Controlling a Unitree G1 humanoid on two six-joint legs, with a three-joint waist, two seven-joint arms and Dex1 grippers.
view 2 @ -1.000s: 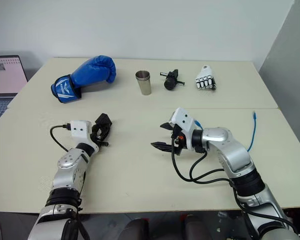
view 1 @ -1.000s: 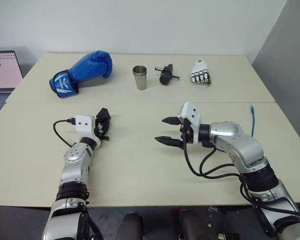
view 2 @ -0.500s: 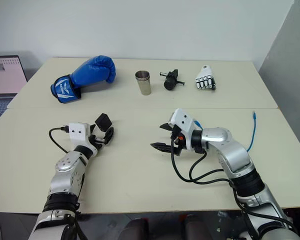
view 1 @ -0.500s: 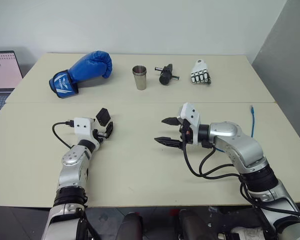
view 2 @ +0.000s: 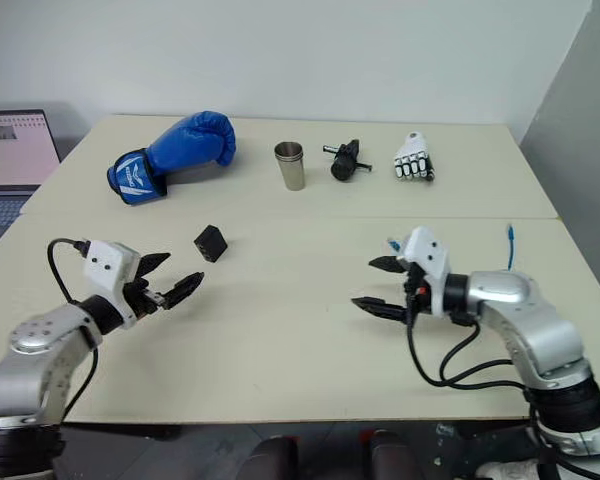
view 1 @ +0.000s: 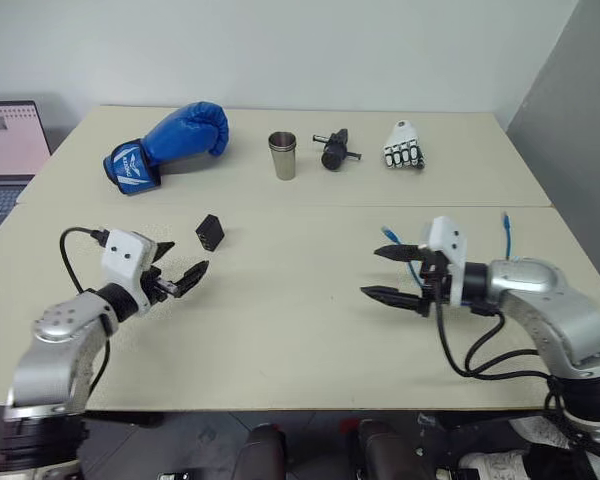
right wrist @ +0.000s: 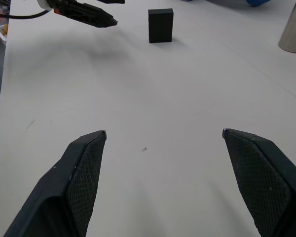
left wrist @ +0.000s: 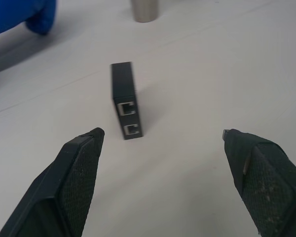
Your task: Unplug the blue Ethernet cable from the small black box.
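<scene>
The small black box (view 1: 210,233) stands on its edge on the table, left of centre. In the left wrist view the small black box (left wrist: 124,101) shows two empty ports. My left gripper (view 1: 190,255) is open, hovering a little nearer and left of the box, not touching it. My right gripper (view 1: 369,272) is open over the table's right half, holding nothing. The blue Ethernet cable (view 1: 504,240) lies at the far right, far from the box. One plug (view 1: 388,234) shows just beyond my right gripper, and the cable's middle is hidden behind that arm.
Along the back stand a blue boxing glove (view 1: 165,140), a steel cup (view 1: 281,155), a black cylindrical tool (view 1: 332,150) and a white robot hand (view 1: 402,145). A laptop (view 1: 10,135) sits off the table's left edge. A seam (view 1: 310,206) joins the two tables.
My left gripper opened, let go of the black box and drew back toward the near left; the box stays standing on the table. My right gripper moved to the right, uncovering a blue plug.
</scene>
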